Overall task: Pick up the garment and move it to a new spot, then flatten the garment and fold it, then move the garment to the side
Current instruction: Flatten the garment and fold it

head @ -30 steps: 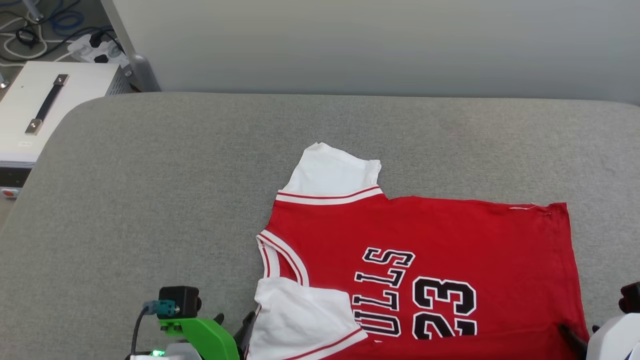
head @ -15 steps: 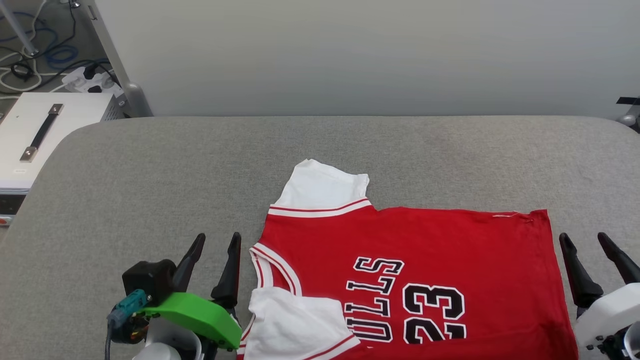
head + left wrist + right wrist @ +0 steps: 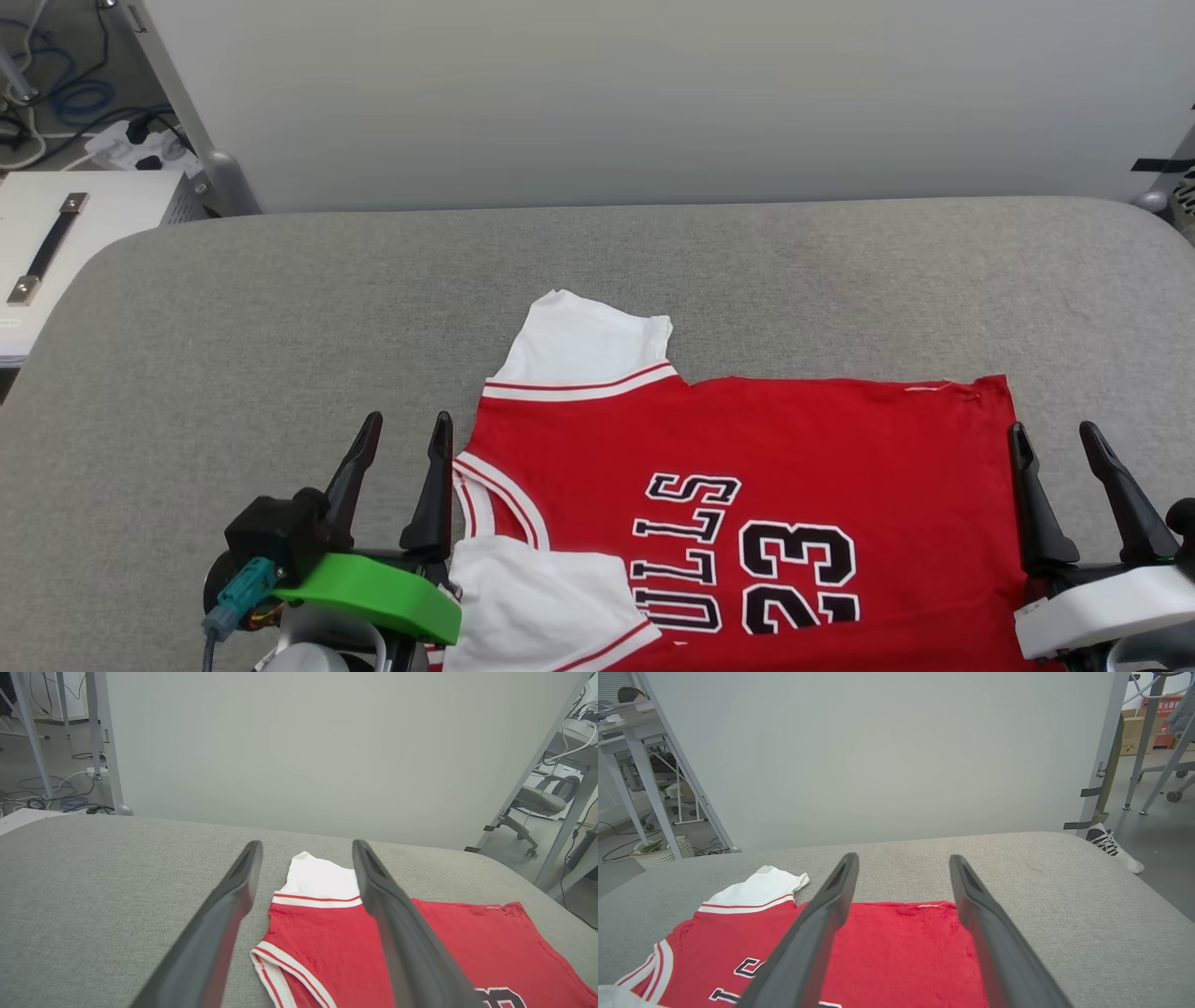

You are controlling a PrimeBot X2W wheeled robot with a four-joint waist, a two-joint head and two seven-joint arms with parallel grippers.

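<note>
Currently garment (image 3: 747,439) flat; left gripper (image 3: 408,420), right gripper (image 3: 1052,429) splayed alongside.

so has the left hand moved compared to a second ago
Yes. The left hand has come forward, up the head view: against the garment, its fingertips were by the near white sleeve and now reach past the collar trim.

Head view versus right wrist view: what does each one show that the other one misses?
Of the two, the head view has the left gripper, open, the "23" print, and a white box with a handle off the pad's left. The right wrist view has a striped shoe on the floor and a white basket. Both share the red garment lying on the grey pad, its far white sleeve, and the open right gripper.
</note>
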